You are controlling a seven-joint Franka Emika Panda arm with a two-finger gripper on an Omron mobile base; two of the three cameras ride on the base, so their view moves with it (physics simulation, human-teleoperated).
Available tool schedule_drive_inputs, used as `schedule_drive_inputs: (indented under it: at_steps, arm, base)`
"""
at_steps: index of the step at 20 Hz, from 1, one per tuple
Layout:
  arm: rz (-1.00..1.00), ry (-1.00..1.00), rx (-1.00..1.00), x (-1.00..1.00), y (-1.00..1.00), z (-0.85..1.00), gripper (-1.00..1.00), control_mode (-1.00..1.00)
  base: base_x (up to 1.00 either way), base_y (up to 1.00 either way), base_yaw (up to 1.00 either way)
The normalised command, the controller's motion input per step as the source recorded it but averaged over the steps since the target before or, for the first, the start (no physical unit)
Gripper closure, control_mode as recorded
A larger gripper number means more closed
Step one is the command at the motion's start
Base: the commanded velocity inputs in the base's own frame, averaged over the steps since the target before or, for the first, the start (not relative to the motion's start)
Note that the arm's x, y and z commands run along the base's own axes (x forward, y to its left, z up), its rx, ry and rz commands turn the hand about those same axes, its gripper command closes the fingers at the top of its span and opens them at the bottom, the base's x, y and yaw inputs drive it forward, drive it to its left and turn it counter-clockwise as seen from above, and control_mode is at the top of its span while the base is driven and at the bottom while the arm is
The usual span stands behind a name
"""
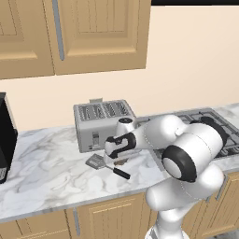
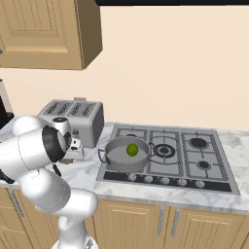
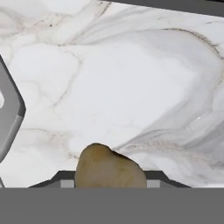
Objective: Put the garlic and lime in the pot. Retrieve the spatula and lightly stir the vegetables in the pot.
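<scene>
Garlic sits low between the end effector tips over the marble table; whether it is actually clamped I cannot tell. Lime already in the pot. Garlic looks light, firm, lumpy and likely to roll, so pinch across its widest middle.

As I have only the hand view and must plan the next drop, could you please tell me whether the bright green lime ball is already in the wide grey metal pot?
Observer: Yes, the bright green lime ball lies inside the wide grey metal pot on the hob.
Operator: Thank you. I see the tan-brown garlic lump between the fingertips; where is the spatula?
Observer: The grey slotted spatula with the black handle lies flat on the marble counter, right beside the gripper.
Operator: What stands behind it?
Observer: A silver toaster.
</scene>
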Motion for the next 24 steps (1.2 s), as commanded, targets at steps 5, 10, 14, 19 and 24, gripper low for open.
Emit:
schedule_drive_inputs:
  at_steps: [5, 10, 14, 19, 24]
  arm:
    - [0.0, 0.0, 0.0, -0.2, 0.0, 0.13, 1.0, -1.0]
    - [0.0, -0.06, 0.0, -0.51, 0.0, 0.6, 1.0, -1.0]
    - [0.0, -0.08, 0.0, -0.34, -0.04, 0.71, 1.0, -1.0]
    - [-0.02, 0.0, 0.0, -0.05, -0.39, 0.49, 1.0, -1.0]
    - [-0.16, 0.0, 0.07, -0.2, -0.54, 0.46, 1.0, -1.0]
  base:
    - [0.0, 0.0, 0.0]
    - [0.0, 0.0, 0.0]
    - [0.0, 0.0, 0.0]
    - [0.0, 0.0, 0.0]
    - [0.0, 0.0, 0.0]
